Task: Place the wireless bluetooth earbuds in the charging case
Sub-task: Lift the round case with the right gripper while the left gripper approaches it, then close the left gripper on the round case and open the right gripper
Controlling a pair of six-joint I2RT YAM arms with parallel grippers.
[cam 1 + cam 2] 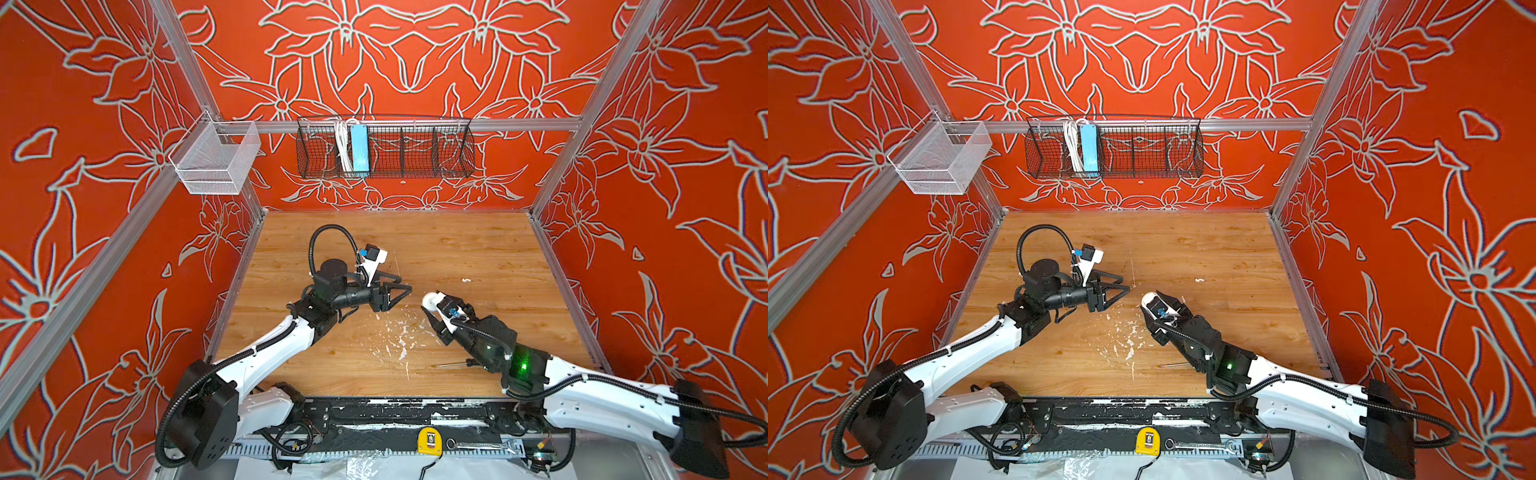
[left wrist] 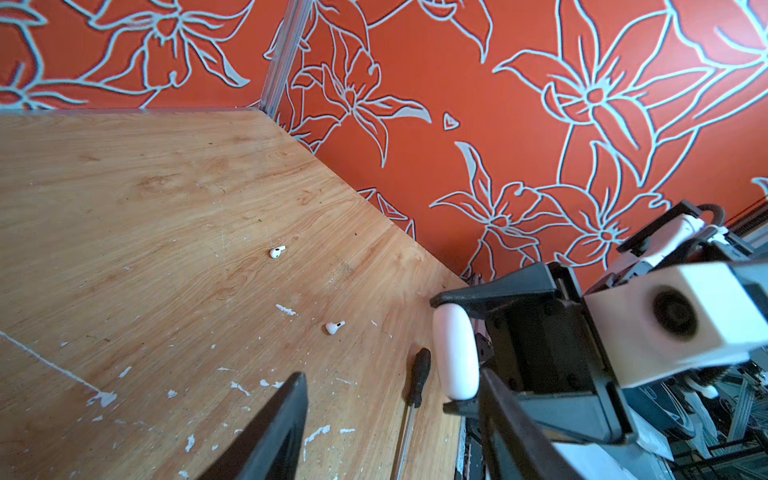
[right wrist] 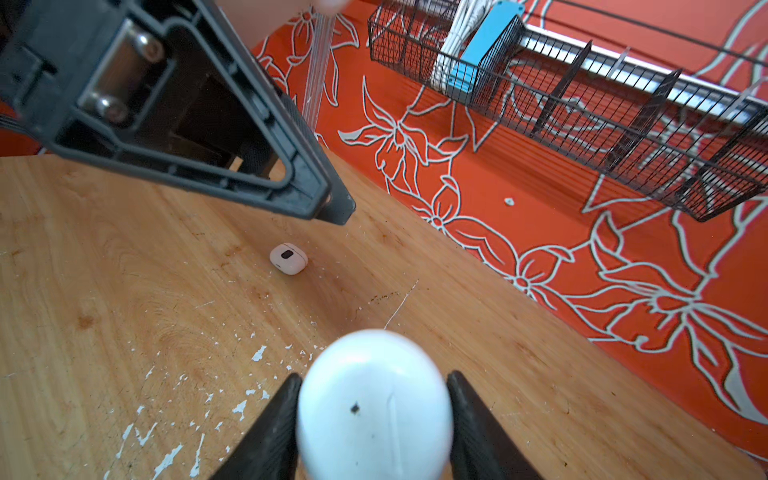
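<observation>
My right gripper (image 3: pixel 374 384) is shut on the charging case (image 3: pixel 374 409), a smooth round white puck held above the wooden table; both top views show the case (image 1: pixel 429 300) (image 1: pixel 1147 300) near the table's middle. My left gripper (image 1: pixel 403 283) (image 2: pixel 390 374) hangs open just left of the case, with nothing between its fingers. In the left wrist view two tiny white earbuds lie on the table: one (image 2: pixel 277 251) further off, one (image 2: pixel 334 327) dark-tipped and closer to the case (image 2: pixel 455 353). An earbud (image 1: pixel 466 280) lies beyond the right gripper.
A black-handled screwdriver (image 2: pixel 417 378) (image 1: pixel 451 365) lies beside the right arm. A white rounded-square box (image 3: pixel 288 259) with a dark oval mark sits below the left gripper's finger (image 3: pixel 324 199). White paint flecks (image 1: pixel 399 338) mark the wood. Wire baskets (image 1: pixel 384 149) (image 1: pixel 216 160) hang on the walls.
</observation>
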